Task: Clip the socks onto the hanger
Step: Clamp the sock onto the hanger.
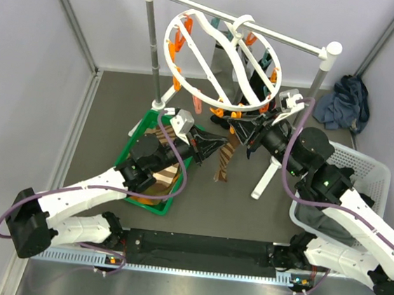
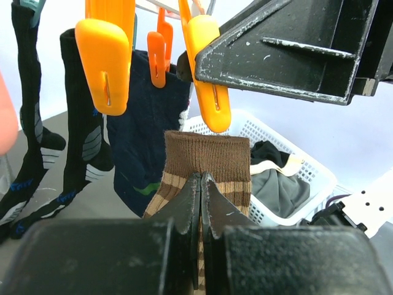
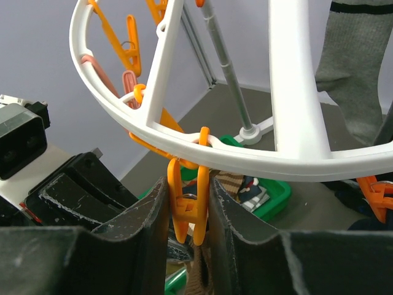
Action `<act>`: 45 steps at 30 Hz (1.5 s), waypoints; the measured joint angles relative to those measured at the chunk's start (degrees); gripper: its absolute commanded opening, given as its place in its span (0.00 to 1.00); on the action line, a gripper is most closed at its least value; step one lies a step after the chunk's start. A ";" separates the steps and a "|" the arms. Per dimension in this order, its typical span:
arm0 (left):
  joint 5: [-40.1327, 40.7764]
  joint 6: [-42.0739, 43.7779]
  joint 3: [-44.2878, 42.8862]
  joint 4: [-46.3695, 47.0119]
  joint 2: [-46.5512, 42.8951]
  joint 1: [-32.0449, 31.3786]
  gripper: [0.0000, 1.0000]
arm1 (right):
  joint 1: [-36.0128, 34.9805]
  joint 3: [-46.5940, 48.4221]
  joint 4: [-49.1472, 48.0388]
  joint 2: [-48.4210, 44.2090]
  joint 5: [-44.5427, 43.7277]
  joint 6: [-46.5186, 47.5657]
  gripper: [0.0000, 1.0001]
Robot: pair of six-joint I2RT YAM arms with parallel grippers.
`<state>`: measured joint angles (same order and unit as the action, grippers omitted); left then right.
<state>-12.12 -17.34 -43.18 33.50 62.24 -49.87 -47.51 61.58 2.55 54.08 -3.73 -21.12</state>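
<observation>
No readable print; the blue marks on the black socks [image 2: 27, 132] at the left of the left wrist view are too small. Left gripper [image 2: 201, 184] clenched on brown striped sock [image 2: 209, 153] cuff, frame centre, cuff edge just under an orange clip [image 2: 206, 80]. Right gripper [image 3: 189, 206] pinches that clip under the white hanger [image 3: 258, 161] ring. Both arms reach toward overhead centre; white basket [image 1: 374, 170] at right.

Left of the long black mounting bar [image 1: 200, 250] stands the left arm [image 1: 85, 203], right of it the right arm [image 1: 358, 221]. Both have glossy white shells, black joint housings and a looping purple-grey cable [image 1: 184, 167]. A small green light [image 1: 325, 182] glows on the right arm. The left gripper [image 2: 201, 178] and right gripper [image 3: 188, 184] have matte black fingers [image 3: 147, 215] scuffed with pale scratches.
</observation>
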 measured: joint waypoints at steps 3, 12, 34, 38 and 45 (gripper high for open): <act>0.17 0.20 0.00 0.46 -0.09 -0.02 0.00 | 0.00 -0.04 -0.09 0.00 0.00 0.00 0.00; 0.92 0.72 -0.11 2.19 -0.13 -0.07 0.00 | 0.00 -0.31 -0.74 0.00 0.00 -0.13 0.00; 2.54 0.81 -1.09 3.54 -0.09 -0.11 0.00 | 0.00 -1.62 -4.42 0.83 2.12 -3.04 0.02; 2.73 0.81 -1.29 3.56 -0.09 -0.11 0.00 | 0.00 -1.81 -5.01 0.81 2.19 -3.19 0.05; 2.80 0.72 -1.81 3.65 0.55 -0.11 0.00 | 0.00 -2.27 -6.01 0.76 2.14 -3.34 0.14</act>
<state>-9.32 -16.62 -44.99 37.15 62.78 -49.98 -47.51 59.31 -3.46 54.85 -1.58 -24.47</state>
